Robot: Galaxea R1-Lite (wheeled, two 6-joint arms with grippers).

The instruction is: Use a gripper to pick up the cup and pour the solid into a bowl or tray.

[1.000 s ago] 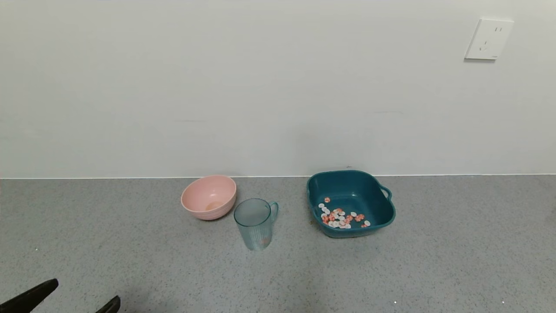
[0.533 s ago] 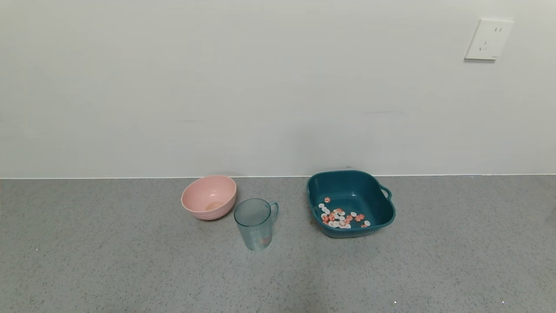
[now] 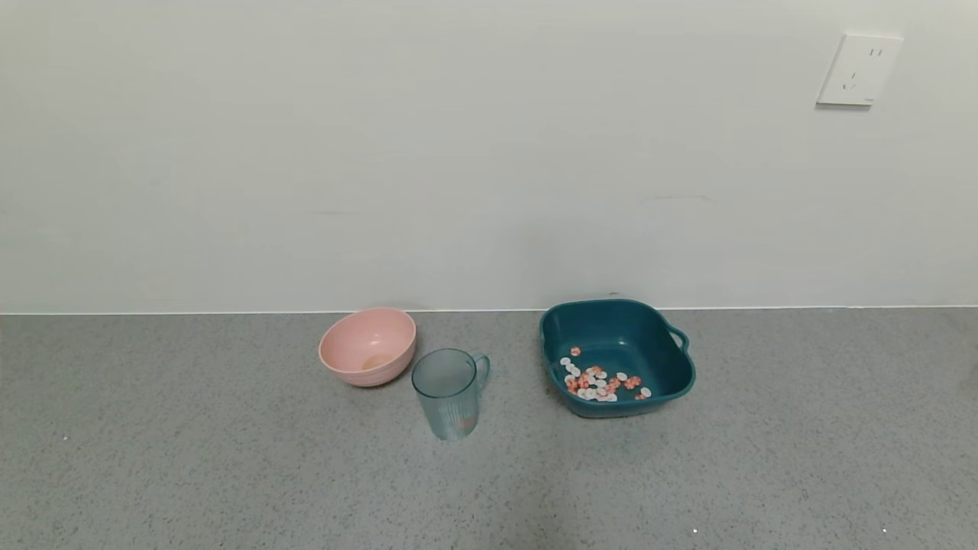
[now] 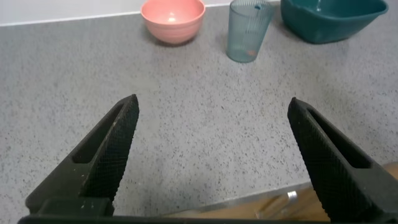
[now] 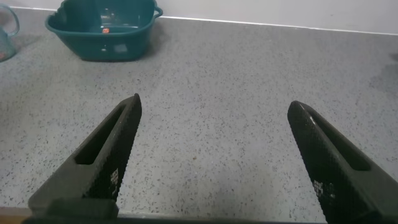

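The translucent blue-grey ribbed cup (image 3: 448,393) stands upright on the grey counter, handle to the right, with one orange piece low inside; it also shows in the left wrist view (image 4: 248,30). The dark teal tray (image 3: 672,378) stands to its right and holds the orange-pink and white solid (image 3: 598,380); the tray also shows in the right wrist view (image 5: 102,28). Neither gripper shows in the head view. My left gripper (image 4: 212,107) is open and empty near the counter's front edge. My right gripper (image 5: 214,106) is open and empty over bare counter.
A round pink bowl (image 3: 367,346) stands left of the cup, close to it. The white wall runs right behind the vessels, with a socket (image 3: 858,69) at upper right. The counter's front edge (image 4: 249,202) lies under the left gripper.
My left gripper's fingertips showed at the head view's bottom left a second ago; they have drawn back out of that view. Cup, tray and bowl have not moved.
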